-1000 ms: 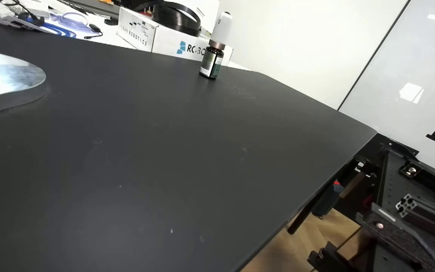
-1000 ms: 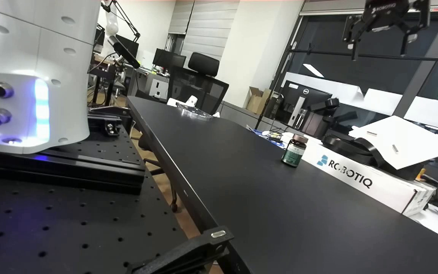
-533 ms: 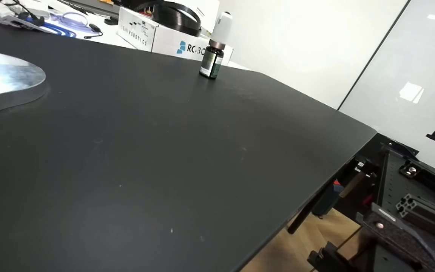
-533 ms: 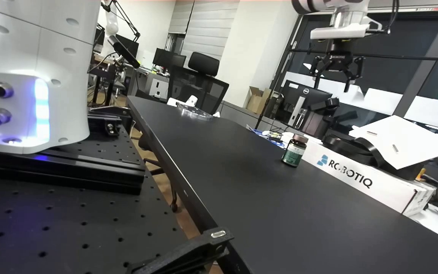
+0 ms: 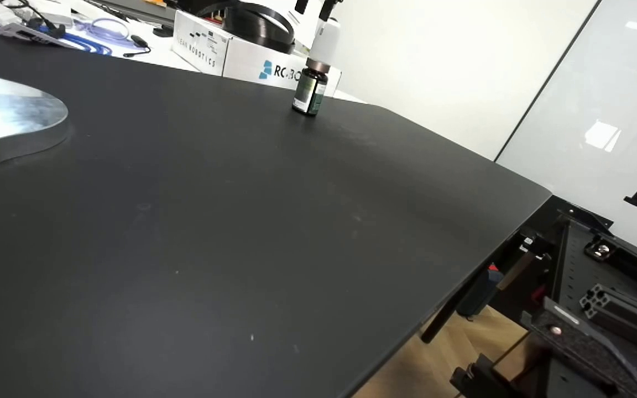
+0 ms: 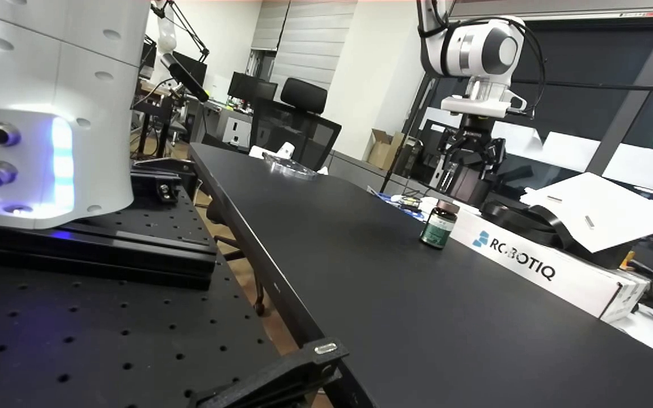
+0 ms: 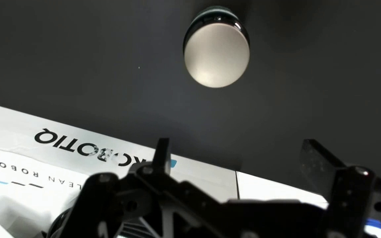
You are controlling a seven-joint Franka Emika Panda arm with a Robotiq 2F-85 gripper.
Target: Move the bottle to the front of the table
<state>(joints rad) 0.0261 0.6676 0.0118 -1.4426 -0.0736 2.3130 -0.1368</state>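
In an exterior view the bottle (image 5: 310,91) stands upright at the far side of the worktop (image 5: 230,210), near the white box (image 5: 260,59); a slim white object (image 5: 325,41) shows behind it, its foot hidden. Of the hand (image 5: 314,8) only the fingertips (image 5: 327,10) show, above the bottle and apart from it.

In an exterior view the hand (image 6: 465,177) hangs higher than the bottle (image 6: 440,225) and slightly to its right, with a plain gap between. The worktop's near edge runs past the robot's base (image 6: 94,141), well apart from the bottle. If that edge is the front, the whole carry remains.

In the wrist view the fingers (image 7: 319,162) are spread with nothing held. The bottle's round cap (image 7: 217,54) faces up, so its long axis is vertical; it lies ahead of the fingers, roughly in line with the gap, slightly left of its middle. The box shows at the fingers' own end, so I judge that the bottle lies below the hand and toward the near side. The coming move turns on that offset: likely down and toward the near side, until a finger stands on either side of the cap.
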